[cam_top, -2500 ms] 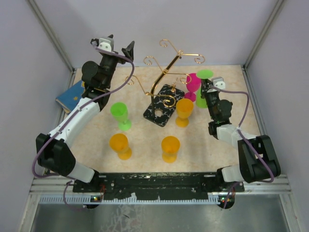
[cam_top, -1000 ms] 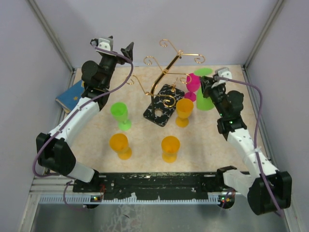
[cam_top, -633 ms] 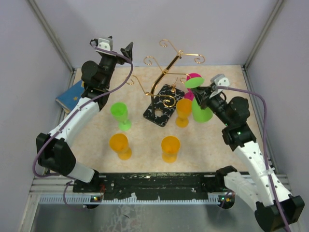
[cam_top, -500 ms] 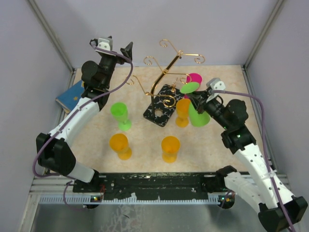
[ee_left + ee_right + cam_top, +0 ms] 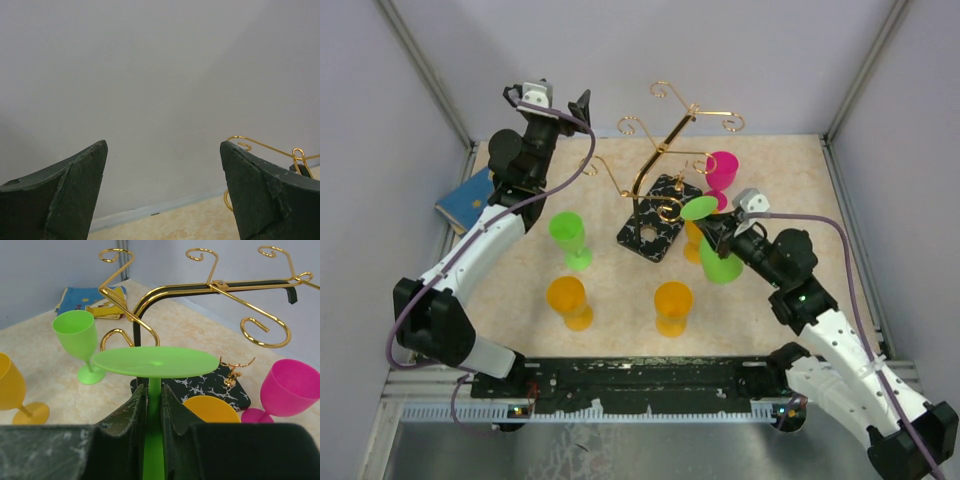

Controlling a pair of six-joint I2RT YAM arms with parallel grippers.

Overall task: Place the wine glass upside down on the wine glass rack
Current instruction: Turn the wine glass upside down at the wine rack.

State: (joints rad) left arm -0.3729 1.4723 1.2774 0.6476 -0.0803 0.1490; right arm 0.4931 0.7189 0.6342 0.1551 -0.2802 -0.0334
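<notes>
A green wine glass hangs foot-up and bowl-down in the right pincer. The pincer's two fingers are drawn almost together on the thin stem, just beneath the flat foot. From overhead the glass is tilted, with its foot leaning toward the rack. It is in the air at about four o'clock from the rack's black marbled base, close beside it and not yet hung on any of the curled gold arms. In the right wrist view the foot sits lower than those arms, in front of the rack's upright post. The left pincer is raised near the table's eleven o'clock corner with its jaws spread as wide as they go and nothing between them. Its own camera takes in only the grey wall, a strip of the beige table top and some gold wire arms at the right. An orange glass stands upright just behind the held one, partly hidden by it from above. A pink glass stands at two o'clock from the base and a second green glass at nine o'clock. Two more orange glasses stand on the near side, one at about eight o'clock and one at six o'clock. A blue book lies at the table's left edge, around ten o'clock.
</notes>
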